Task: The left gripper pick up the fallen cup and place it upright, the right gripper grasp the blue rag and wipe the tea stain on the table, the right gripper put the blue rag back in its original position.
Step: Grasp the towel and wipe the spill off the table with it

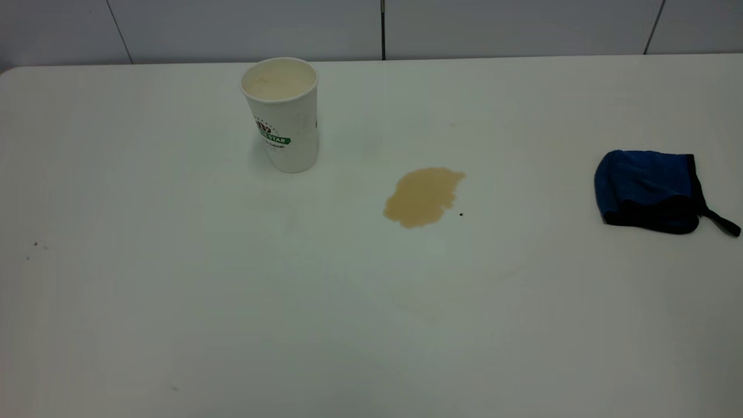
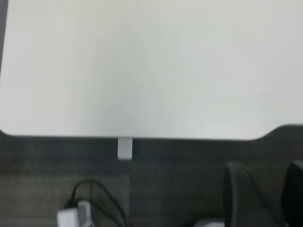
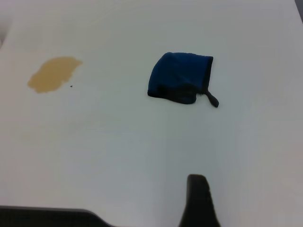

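Where the white counter meets the grey panelled wall, the cup stands upright at left, its contents unclear. The tea stain lies centrally, the blue rag well right. Neither tool's state can be told.

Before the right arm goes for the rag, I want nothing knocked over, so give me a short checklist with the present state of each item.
1. Cup upright on the table: ok.
2. Tea stain not yet wiped: ok, wiping is due.
3. Blue rag lies free, nothing on it, apart from the stain: ok.
4. Path from rag to stain free of objects; the cup stands to the stain's far left: ok.
5. Right gripper open for the grasp: cannot tell, only one dark finger shows.
6. Left gripper back at the table's edge, away from the cup: ok.
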{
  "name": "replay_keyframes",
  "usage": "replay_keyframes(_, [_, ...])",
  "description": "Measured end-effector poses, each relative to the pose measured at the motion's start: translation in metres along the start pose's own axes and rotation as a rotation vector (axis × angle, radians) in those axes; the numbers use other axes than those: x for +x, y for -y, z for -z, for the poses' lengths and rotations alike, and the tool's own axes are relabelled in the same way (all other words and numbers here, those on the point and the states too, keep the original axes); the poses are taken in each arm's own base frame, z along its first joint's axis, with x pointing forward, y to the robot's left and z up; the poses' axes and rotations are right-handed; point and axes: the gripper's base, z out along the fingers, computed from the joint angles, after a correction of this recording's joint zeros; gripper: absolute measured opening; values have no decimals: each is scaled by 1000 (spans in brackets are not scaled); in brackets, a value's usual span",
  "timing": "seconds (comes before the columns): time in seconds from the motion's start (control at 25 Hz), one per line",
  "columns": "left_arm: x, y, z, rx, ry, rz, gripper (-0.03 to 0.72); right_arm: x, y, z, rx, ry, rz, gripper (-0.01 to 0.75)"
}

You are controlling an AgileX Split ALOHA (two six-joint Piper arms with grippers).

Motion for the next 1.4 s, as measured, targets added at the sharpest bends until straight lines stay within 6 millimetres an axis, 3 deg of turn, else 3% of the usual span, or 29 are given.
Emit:
replay_keyframes(0.52, [26,0,20,-1,237,6,240,0,0,0,0,0,0,586])
replay_keyframes(1.4, [27,0,21,0,241,6,240,0,0,0,0,0,0,586])
